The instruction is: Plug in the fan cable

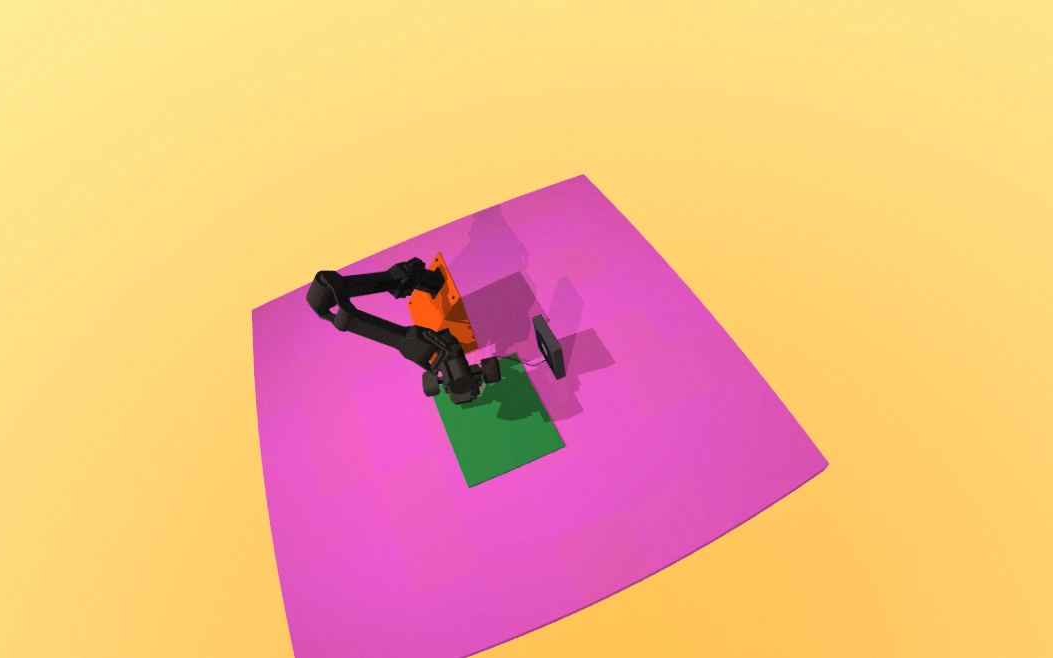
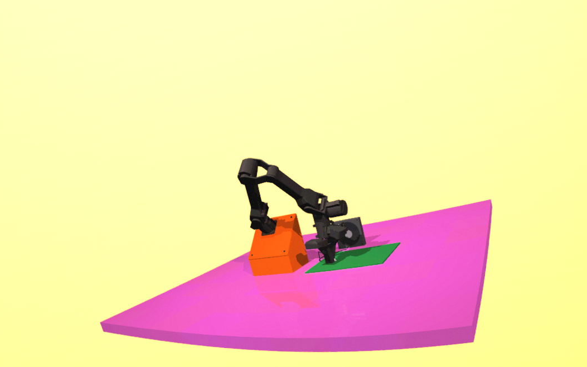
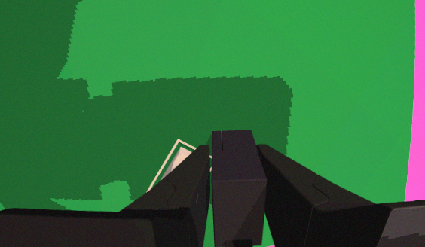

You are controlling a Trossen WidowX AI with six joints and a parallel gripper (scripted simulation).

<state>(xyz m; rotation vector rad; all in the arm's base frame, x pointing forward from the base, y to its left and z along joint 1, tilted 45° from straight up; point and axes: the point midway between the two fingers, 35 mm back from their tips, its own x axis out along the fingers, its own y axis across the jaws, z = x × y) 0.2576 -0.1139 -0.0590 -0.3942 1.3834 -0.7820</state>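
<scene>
The black fan plug (image 3: 239,211) stands upright in the wrist view, between the fingers of my gripper (image 3: 232,154) (image 2: 330,261). The gripper is shut on it, with a thin sliver of green showing along the left finger. The cream four-pin header (image 3: 184,152) (image 1: 480,389) is left of the plug in the wrist view, partly hidden behind the left finger; its pins are hidden. The plug is beside the header, low over the green board (image 1: 505,449) (image 2: 368,257) (image 3: 351,94). Whether it touches the board cannot be seen.
The dark square fan (image 1: 548,347) (image 2: 358,227) stands upright beside the board. Its thin black cable (image 1: 532,364) runs toward the gripper. The orange base block (image 1: 429,312) (image 2: 270,249) under the arm is close to the board's near end, on the pink table (image 1: 653,457) (image 2: 222,309).
</scene>
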